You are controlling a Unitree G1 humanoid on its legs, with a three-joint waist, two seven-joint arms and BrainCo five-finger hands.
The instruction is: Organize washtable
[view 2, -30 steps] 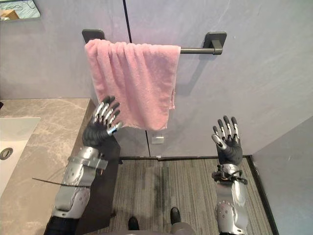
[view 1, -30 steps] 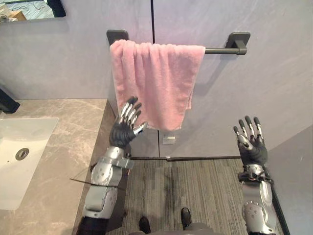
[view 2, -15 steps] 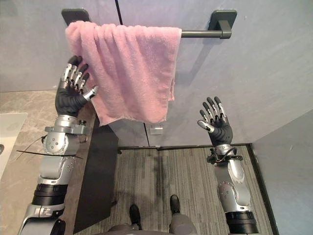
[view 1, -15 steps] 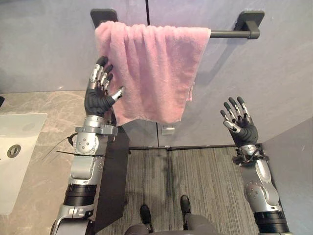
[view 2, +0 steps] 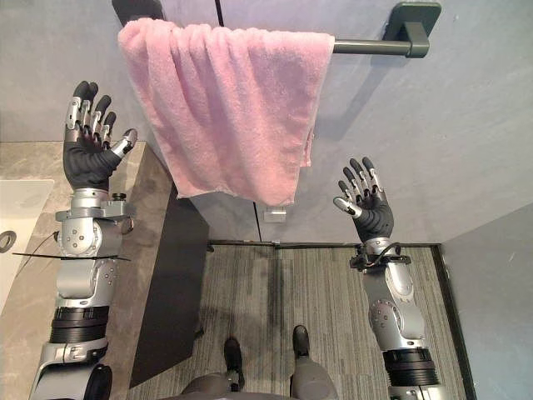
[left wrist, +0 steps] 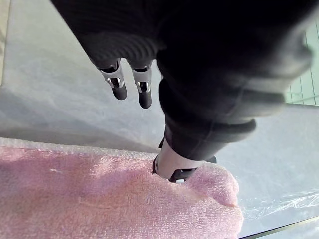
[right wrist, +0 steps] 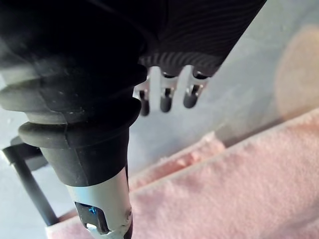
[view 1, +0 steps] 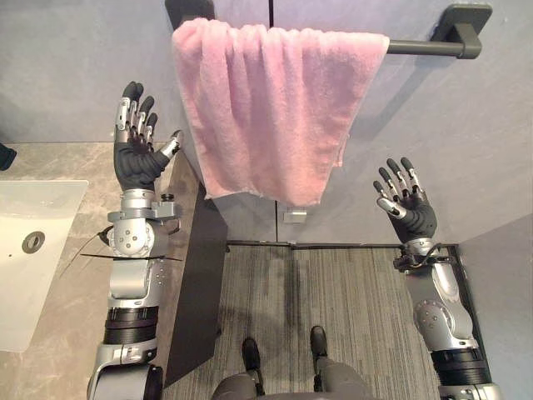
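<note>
the pink towel (view 1: 275, 108) hung draped over the dark towel bar (view 1: 425, 47) on the grey wall (view 1: 466, 142), bunched toward the bar's left end, with the right end of the bar bare. its lower edge hung above a small white wall plate (view 1: 293, 217) and the striped floor (view 1: 333, 308). the left hand (view 1: 137, 162) was raised just beside the towel's left edge, fingers straight and spread apart, thumb pointing toward the cloth but not touching it, holding nothing. it stood above the edge of the marbled worktop (view 1: 58, 158), where a white sink (view 1: 50, 283) was set in at the far left. the right hand (view 1: 412, 208) was raised lower down, to the right of the towel and well apart from it, in front of the wall, its fingers likewise straight and spread, empty.
</note>
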